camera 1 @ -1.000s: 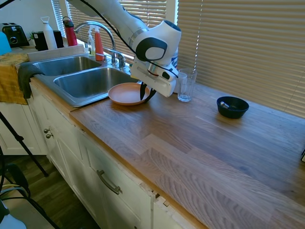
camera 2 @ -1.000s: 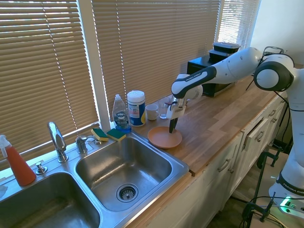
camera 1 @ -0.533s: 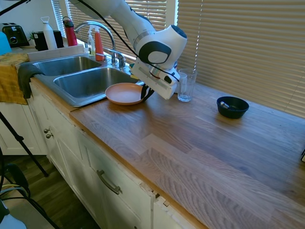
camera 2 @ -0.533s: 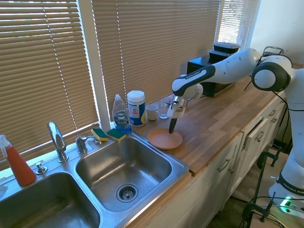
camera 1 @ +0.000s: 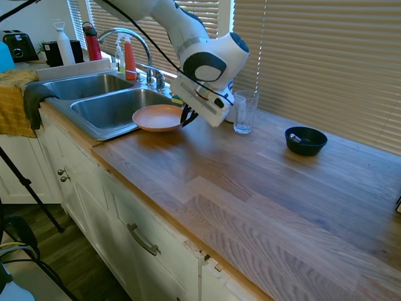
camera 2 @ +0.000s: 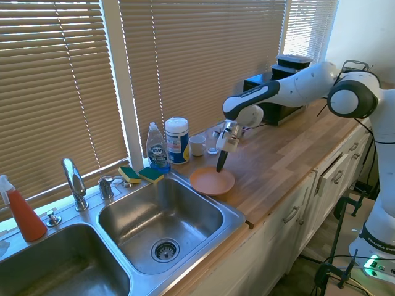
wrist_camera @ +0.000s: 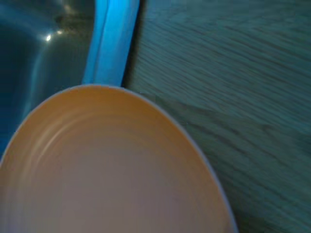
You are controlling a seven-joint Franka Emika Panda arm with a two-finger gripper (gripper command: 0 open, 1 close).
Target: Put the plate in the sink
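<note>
The salmon-orange plate hangs just above the wooden counter at the corner of the sink, its far edge over the steel rim. My gripper is shut on the plate's rim, on the side away from the sink. The stainless double-basin sink lies directly beyond the plate, and its near basin holds nothing that I can see. Most of the wrist view is taken up by the plate, with the sink rim behind it.
A clear glass and a small dark bowl stand on the counter behind the arm. A dish soap bottle, a white canister and sponges line the window side by the faucet.
The plate has come up off the counter and moved toward the sink in my gripper. It now overlaps the sink rim.
</note>
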